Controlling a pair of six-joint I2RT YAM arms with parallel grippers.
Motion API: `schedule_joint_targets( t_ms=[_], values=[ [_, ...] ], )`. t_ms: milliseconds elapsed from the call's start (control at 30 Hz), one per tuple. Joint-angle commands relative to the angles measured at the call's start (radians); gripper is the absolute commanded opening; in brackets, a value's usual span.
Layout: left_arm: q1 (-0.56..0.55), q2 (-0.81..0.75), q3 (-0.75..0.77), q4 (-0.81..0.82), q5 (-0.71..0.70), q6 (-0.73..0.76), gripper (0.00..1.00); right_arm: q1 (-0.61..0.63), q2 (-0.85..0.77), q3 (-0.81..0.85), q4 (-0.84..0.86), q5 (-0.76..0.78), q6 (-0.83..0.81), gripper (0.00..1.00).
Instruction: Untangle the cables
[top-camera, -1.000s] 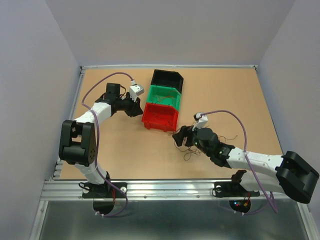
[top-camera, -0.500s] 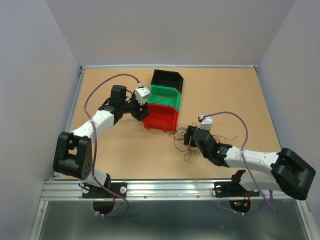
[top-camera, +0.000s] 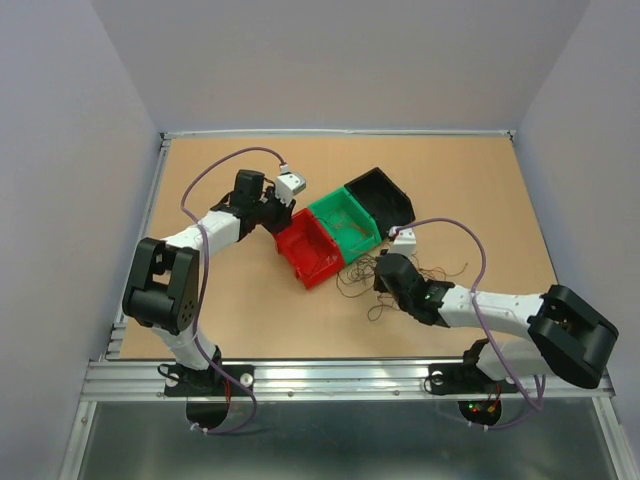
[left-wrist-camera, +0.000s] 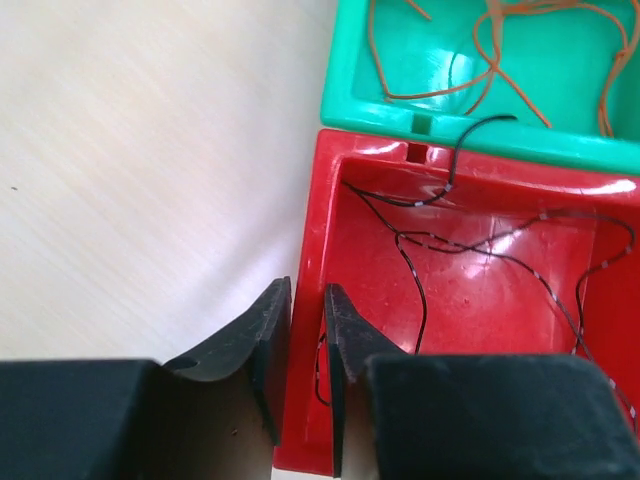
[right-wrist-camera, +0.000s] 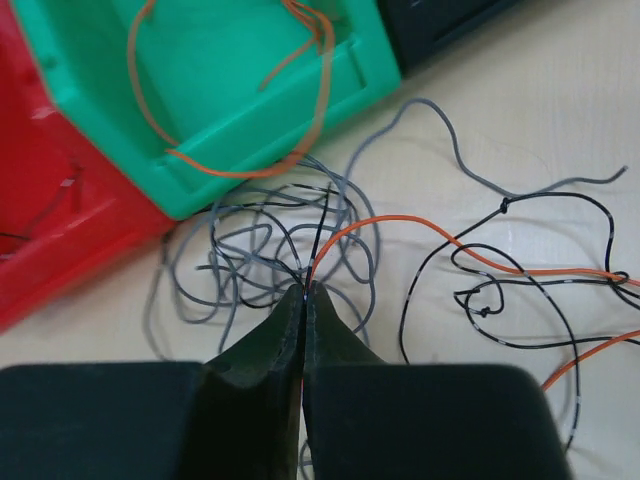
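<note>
Now, step: you are teasing one strand out of the cables (right-wrist-camera: 300, 235), which lie tangled just ahead of the pinching tips.
Right gripper (right-wrist-camera: 303, 292): pressed together, nipping thin strands, an orange one among them.
Left gripper (left-wrist-camera: 308, 300): clamped astride the red bin's (left-wrist-camera: 308, 210) far wall; brace it there.
Pull: draw back slowly and stop if a knot tightens.
Writing: none readable.

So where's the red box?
In the top view the red plastic bin sits mid-table, beside the green plastic bin, its wall between the left gripper's jaws.
</note>
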Motion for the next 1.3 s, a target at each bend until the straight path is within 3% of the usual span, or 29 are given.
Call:
schedule_joint_targets(
  t_ms=[0,400,500,533,633,667,700,867,1000,1133,1267],
  values=[
    [0.022,-0.081,-0.027,0.028,-0.102,0.01,0.22,-0.002,-0.097,0.002,0.028,-0.056,-0.014,0.01],
    [0.17,-0.134,-0.037,0.082,-0.161,-0.006,0.19,0.003,-0.185,-0.075,0.155,-0.454,-0.096,0.01],
    [0.193,-0.153,-0.033,0.1,-0.177,-0.002,0.38,0.009,-0.186,-0.092,0.204,-0.54,-0.106,0.04],
    [0.193,-0.165,-0.037,0.105,-0.178,0.006,0.47,0.009,-0.191,-0.09,0.213,-0.549,-0.107,0.12],
    [0.193,-0.232,-0.063,0.12,-0.163,0.007,0.63,0.009,-0.204,-0.087,0.209,-0.537,-0.11,0.23],
    [0.193,-0.265,-0.068,0.12,-0.159,0.01,0.65,0.009,-0.223,-0.082,0.193,-0.512,-0.109,0.38],
    [0.193,-0.279,-0.068,0.119,-0.152,0.013,0.66,0.009,-0.223,-0.079,0.18,-0.495,-0.107,0.44],
    [0.192,-0.329,-0.019,0.015,-0.08,0.02,0.68,0.009,-0.295,-0.09,0.123,-0.448,-0.09,0.45],
    [0.064,-0.363,0.051,-0.082,-0.022,0.064,0.69,0.009,-0.33,-0.11,0.097,-0.439,-0.077,0.4],
    [-0.139,-0.332,0.102,-0.115,-0.059,0.054,0.72,0.009,-0.352,-0.107,0.067,-0.437,-0.035,0.58],
    [-0.286,-0.247,0.171,-0.13,-0.051,0.046,0.72,0.009,-0.454,-0.098,-0.021,-0.347,0.073,0.67]
  ],
)
